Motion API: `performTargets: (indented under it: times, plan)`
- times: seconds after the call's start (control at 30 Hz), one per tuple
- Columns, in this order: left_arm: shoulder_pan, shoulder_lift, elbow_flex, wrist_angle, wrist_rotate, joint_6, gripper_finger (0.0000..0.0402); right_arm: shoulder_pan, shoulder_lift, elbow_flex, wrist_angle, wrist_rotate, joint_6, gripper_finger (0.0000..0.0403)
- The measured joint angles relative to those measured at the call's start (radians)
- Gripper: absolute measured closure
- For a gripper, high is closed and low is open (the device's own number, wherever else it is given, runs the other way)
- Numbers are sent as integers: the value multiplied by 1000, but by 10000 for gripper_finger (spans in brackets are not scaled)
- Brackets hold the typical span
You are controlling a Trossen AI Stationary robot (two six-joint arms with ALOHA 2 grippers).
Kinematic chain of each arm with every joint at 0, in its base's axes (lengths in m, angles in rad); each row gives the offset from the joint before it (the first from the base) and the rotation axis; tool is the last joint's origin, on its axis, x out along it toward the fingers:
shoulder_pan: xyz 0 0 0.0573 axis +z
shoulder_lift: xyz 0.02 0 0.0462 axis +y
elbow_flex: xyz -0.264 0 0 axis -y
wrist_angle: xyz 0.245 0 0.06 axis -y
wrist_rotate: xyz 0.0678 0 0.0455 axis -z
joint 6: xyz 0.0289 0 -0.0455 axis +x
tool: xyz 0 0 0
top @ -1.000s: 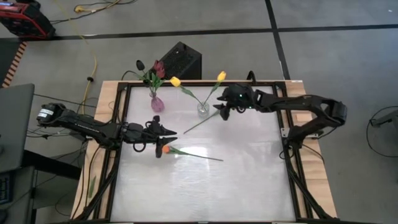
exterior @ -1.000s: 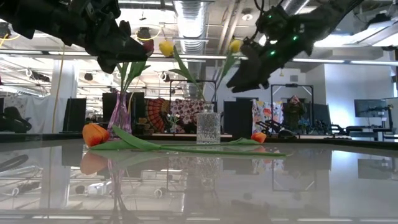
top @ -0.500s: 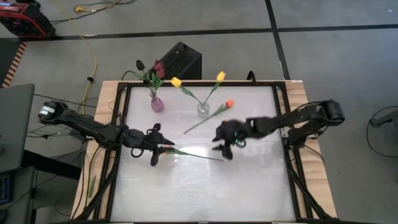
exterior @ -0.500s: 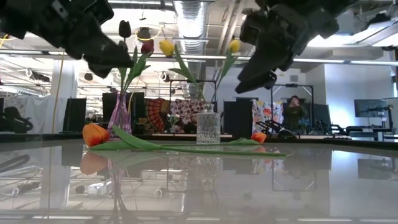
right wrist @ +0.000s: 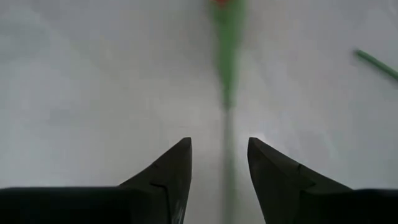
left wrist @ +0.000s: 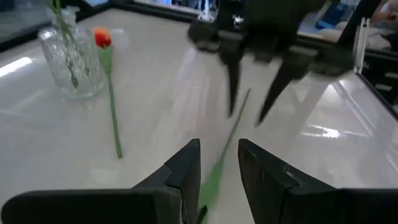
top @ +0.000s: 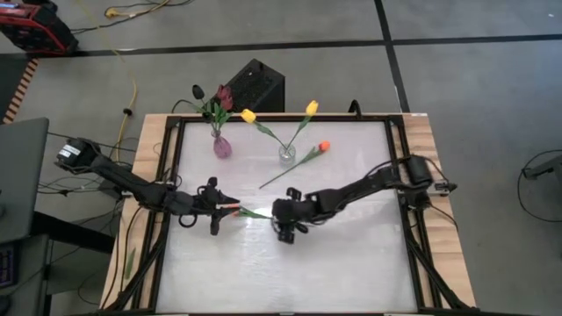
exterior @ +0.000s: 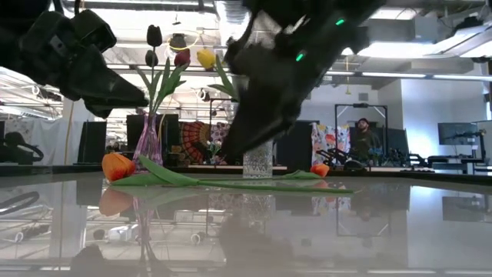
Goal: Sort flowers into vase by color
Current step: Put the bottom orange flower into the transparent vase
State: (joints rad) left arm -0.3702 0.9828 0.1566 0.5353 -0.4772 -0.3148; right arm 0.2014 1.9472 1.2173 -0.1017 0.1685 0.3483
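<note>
Writing or brand marks cannot be read on anything in view. Two tulips lie flat on the white table (top: 351,254). One orange tulip (top: 323,147) lies beside the clear vase, its head toward the far right and its stem slanting down toward the table's middle. The second tulip (top: 250,212) lies nearly crosswise at mid-table, its orange head at the left gripper (top: 216,207) and its stem running rightward under the right gripper (top: 286,230). Both grippers have their fingers spread apart, one on either side of that stem, grasping nothing. Two vases stand at the far edge: a purple vase (top: 221,147) with three dark heads, two black and one maroon, and a clear vase (top: 286,154) with two yellow heads, their stems leaning apart
</note>
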Motion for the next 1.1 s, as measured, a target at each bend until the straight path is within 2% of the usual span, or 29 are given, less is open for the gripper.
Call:
performTargets:
  times: [0.13,0.27,0.47,0.6,0.73,0.9,0.97,1.1]
  plan:
    - [0,-1,0,7,-2,28,306,-30,88,114,-121,38,2,227]
    - [0,-1,0,6,4,60,306,-43,147,183,-128,30,-15,227]
    - [0,-1,0,5,29,83,306,-42,199,223,-157,-31,-16,227]
    - [0,-1,0,2,32,93,306,-39,210,227,-197,-31,-16,231]
    - [0,-1,0,1,30,93,306,-31,242,232,-240,-19,-16,274]
    - [0,-1,0,3,27,93,306,-13,268,233,-244,-23,-15,374]
    - [0,-1,0,4,27,92,306,-10,248,231,-254,-23,-2,387]
    - [0,-1,0,4,27,92,306,-16,180,222,-269,-35,29,385]
